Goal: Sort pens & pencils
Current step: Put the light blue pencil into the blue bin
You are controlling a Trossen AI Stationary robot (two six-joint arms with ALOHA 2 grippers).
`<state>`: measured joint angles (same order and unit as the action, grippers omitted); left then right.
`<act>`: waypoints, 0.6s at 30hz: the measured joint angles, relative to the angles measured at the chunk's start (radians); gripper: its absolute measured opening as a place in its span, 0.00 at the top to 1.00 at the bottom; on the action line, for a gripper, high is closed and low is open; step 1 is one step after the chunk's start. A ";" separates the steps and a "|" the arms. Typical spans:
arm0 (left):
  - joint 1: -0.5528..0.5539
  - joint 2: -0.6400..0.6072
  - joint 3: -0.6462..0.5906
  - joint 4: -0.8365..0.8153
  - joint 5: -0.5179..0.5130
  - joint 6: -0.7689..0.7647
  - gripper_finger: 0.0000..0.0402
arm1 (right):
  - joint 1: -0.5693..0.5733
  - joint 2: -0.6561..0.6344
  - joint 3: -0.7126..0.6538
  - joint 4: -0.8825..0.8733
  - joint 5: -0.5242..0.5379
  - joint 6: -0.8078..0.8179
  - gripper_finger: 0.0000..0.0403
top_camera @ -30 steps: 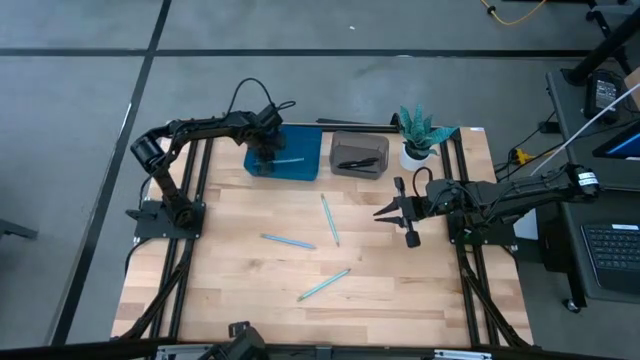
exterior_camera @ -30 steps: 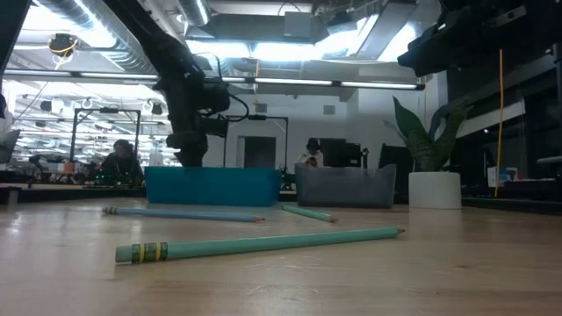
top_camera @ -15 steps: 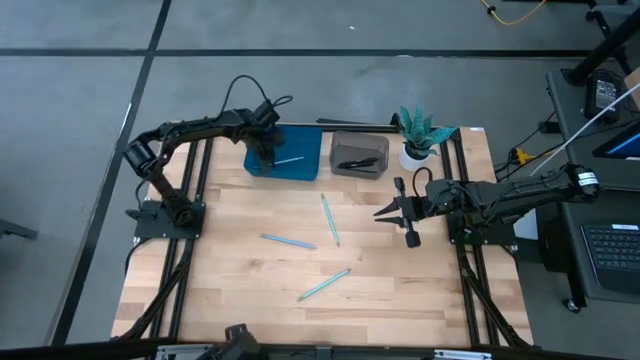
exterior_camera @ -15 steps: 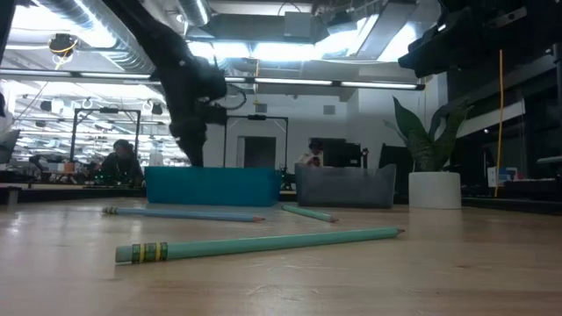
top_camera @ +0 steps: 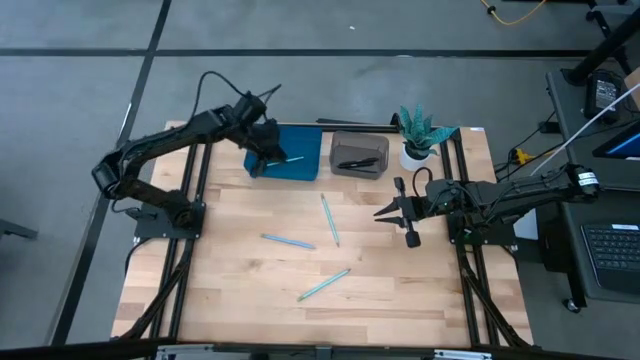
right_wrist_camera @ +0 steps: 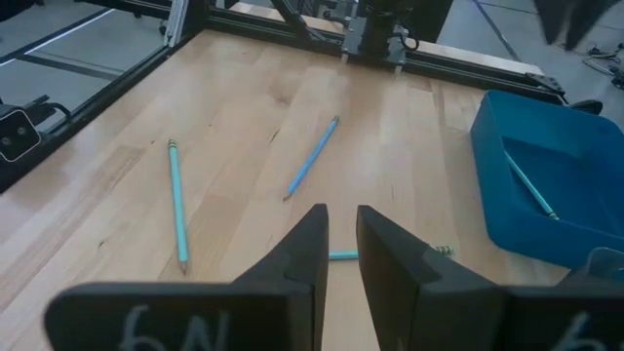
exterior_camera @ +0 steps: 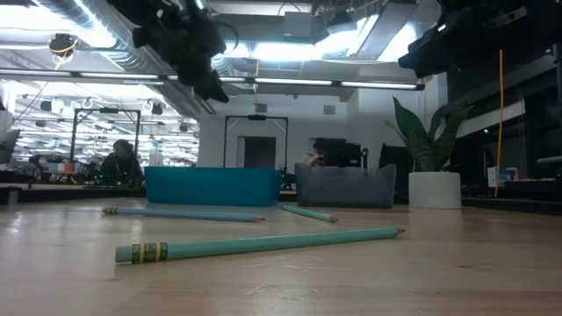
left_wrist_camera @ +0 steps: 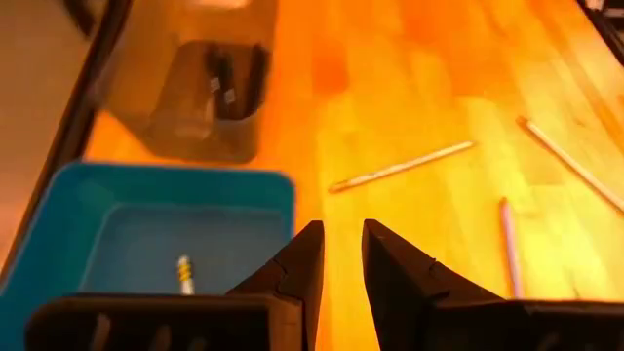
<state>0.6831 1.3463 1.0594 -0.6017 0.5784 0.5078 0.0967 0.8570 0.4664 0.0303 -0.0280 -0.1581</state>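
Three light-blue pencils lie flat on the wooden table: one (top_camera: 329, 218) at the middle, one (top_camera: 288, 241) to its left, one (top_camera: 323, 284) nearer the front. A fourth pencil (top_camera: 291, 158) lies in the blue tray (top_camera: 300, 172); its end shows in the left wrist view (left_wrist_camera: 183, 274). The black pens (top_camera: 357, 162) lie in the grey bin (top_camera: 358, 140). My left gripper (top_camera: 264, 152) is slightly open and empty, raised above the tray's left part. My right gripper (top_camera: 383, 212) is slightly open and empty, right of the middle pencil.
A potted plant (top_camera: 417, 135) stands at the back right beside the grey bin. The tray and the bin stand side by side along the table's far edge. Bare wood lies around the three loose pencils.
My left gripper has gone up from just over the blue tray, well clear of it, while the arm has swung out toward the table's left. The pencil in the tray has stayed where it was. My right arm has kept still.
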 joint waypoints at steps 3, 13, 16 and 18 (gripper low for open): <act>-0.074 -0.004 -0.018 0.041 -0.005 0.001 0.83 | 0.000 0.000 0.000 0.000 0.000 0.009 0.85; -0.314 -0.003 -0.072 0.075 -0.005 0.018 0.83 | 0.000 0.000 0.000 0.007 -0.017 0.027 0.85; -0.378 -0.003 -0.082 0.080 0.006 -0.005 0.83 | 0.000 0.000 0.000 0.017 -0.019 0.027 0.85; -0.417 -0.003 -0.086 0.077 0.008 -0.006 0.83 | 0.000 0.000 0.000 0.025 -0.020 0.033 0.85</act>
<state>0.2662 1.3434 0.9739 -0.5245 0.5863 0.5018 0.0967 0.8570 0.4664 0.0550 -0.0483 -0.1250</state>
